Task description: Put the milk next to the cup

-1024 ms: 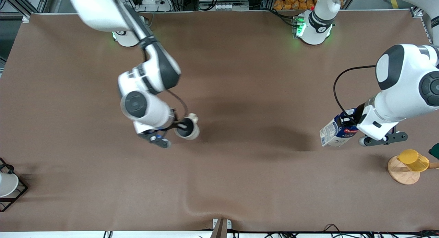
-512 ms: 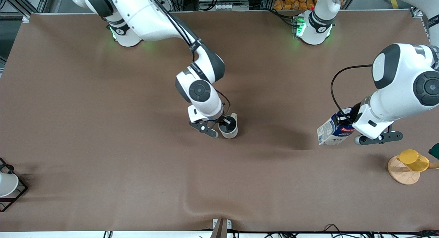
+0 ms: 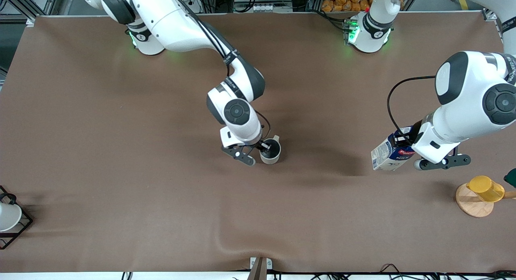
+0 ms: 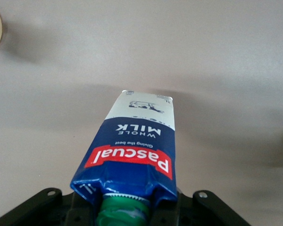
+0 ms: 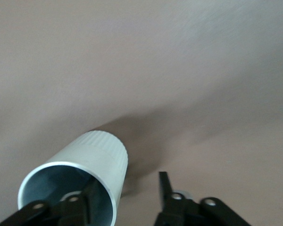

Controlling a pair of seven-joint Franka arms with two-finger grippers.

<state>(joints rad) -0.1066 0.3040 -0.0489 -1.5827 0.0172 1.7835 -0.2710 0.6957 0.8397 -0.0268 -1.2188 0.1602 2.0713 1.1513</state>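
The off-white cup (image 3: 271, 151) stands upright near the table's middle, its handle toward the robots' bases. My right gripper (image 3: 261, 148) is open at it: one finger is inside the cup (image 5: 85, 165), and the other finger (image 5: 164, 188) is outside, clear of the wall. My left gripper (image 3: 407, 145) is shut on the milk (image 3: 388, 153), a blue and white carton, at its top by the green cap (image 4: 125, 212). It holds the milk (image 4: 137, 141) tilted above the table at the left arm's end.
A yellow cup (image 3: 485, 188) sits on a wooden disc (image 3: 472, 204) at the left arm's end, nearer the front camera than the milk. A white cup in a black wire rack (image 3: 16, 227) is at the right arm's end.
My right arm has carried the cup from the right arm's side to the table's middle and its fingers now stand apart. My left gripper has shifted the milk slightly toward the middle.
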